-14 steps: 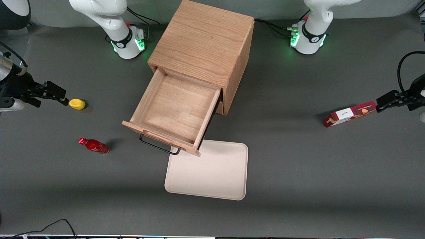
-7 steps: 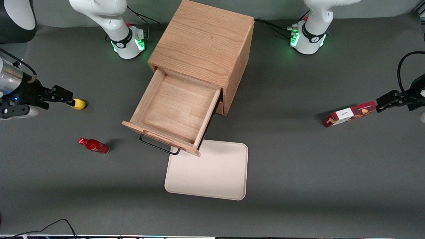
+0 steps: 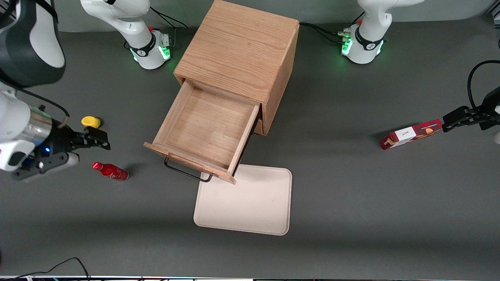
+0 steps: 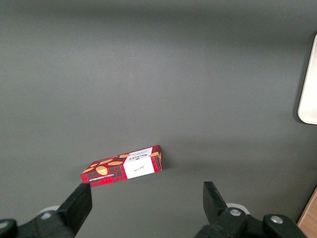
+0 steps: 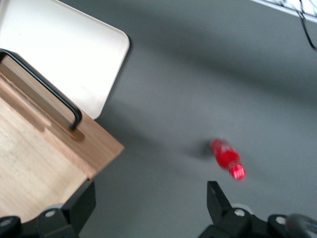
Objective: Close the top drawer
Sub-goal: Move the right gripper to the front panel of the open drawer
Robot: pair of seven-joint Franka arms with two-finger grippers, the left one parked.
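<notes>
The top drawer (image 3: 205, 130) of the light oak cabinet (image 3: 238, 48) is pulled far out and is empty. Its black wire handle (image 3: 186, 173) hangs at its front. In the right wrist view the drawer front (image 5: 54, 148) and the handle (image 5: 47, 89) show. My right gripper (image 3: 97, 138) is open and empty. It hangs above the table toward the working arm's end, well apart from the drawer, between a yellow object (image 3: 90, 121) and a red bottle (image 3: 110, 171). Its fingers (image 5: 84, 201) stand wide apart over bare table.
A cream tray (image 3: 246, 201) lies in front of the drawer, partly under it; it shows in the right wrist view (image 5: 64, 49). The red bottle (image 5: 228, 158) stands upright. A red patterned box (image 3: 412, 134) lies toward the parked arm's end.
My right gripper has moved nearer to the front camera and toward the drawer, from beside the yellow object to between it and the red bottle. The drawer has not moved.
</notes>
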